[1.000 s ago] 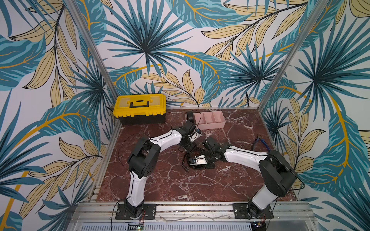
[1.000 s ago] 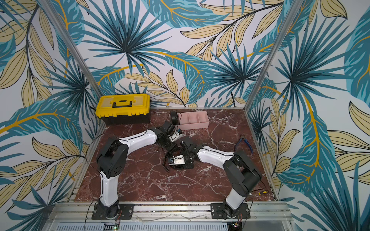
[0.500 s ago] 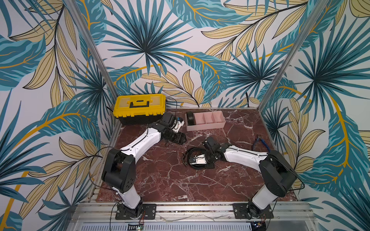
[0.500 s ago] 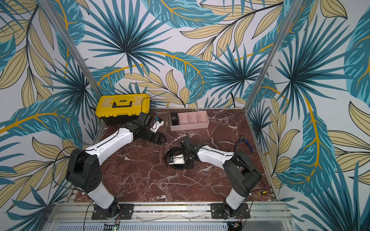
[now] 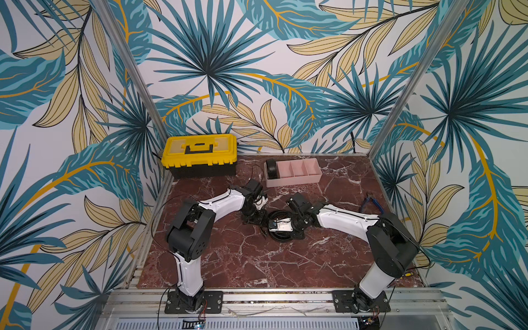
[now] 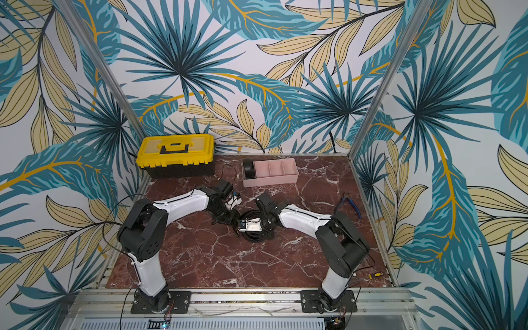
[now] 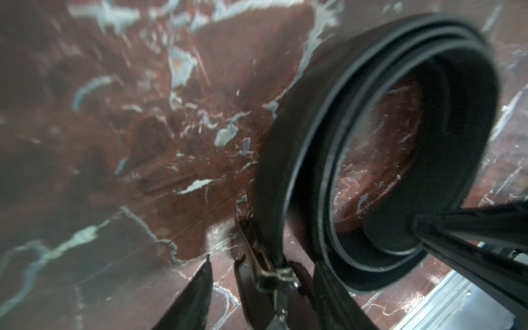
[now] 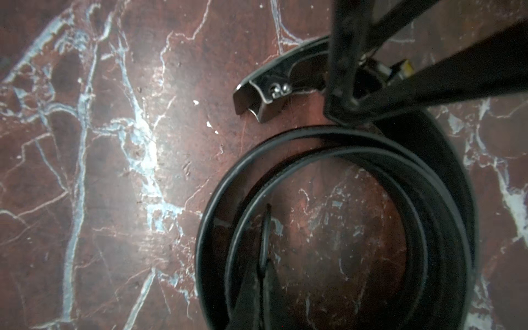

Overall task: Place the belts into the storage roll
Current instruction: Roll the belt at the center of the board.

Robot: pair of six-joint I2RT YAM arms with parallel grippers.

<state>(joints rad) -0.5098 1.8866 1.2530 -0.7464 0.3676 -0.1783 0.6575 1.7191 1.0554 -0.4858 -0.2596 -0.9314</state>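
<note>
One black belt [image 5: 272,168] [image 6: 248,168] stands coiled in the end compartment of the pale pink storage roll [image 5: 294,180] [image 6: 271,180], the end nearest the toolbox. The second belt [image 5: 281,240] [image 6: 254,239] [image 7: 428,143] [image 8: 357,143] lies as a loose coil mid-table. My right gripper [image 5: 274,233] [image 8: 264,265] is shut on its inner wrap. My left gripper [image 5: 255,219] [image 6: 225,218] [image 7: 263,260] is low beside the coil. Its jaws stand apart around the buckle [image 7: 274,274] [image 8: 263,97], and marble shows between one finger [image 7: 197,294] and the buckle.
A yellow-and-black toolbox [image 5: 200,154] [image 6: 175,154] stands at the back left beside the pink tray. Blue-handled pliers [image 5: 371,201] lie near the right wall, and a small screwdriver [image 6: 374,275] lies at the front right. Patterned walls close three sides.
My left arm has come away from the pink tray and dropped forward to the loose coil's buckle end, its jaws narrowing. The right arm and the coil have stayed put.
</note>
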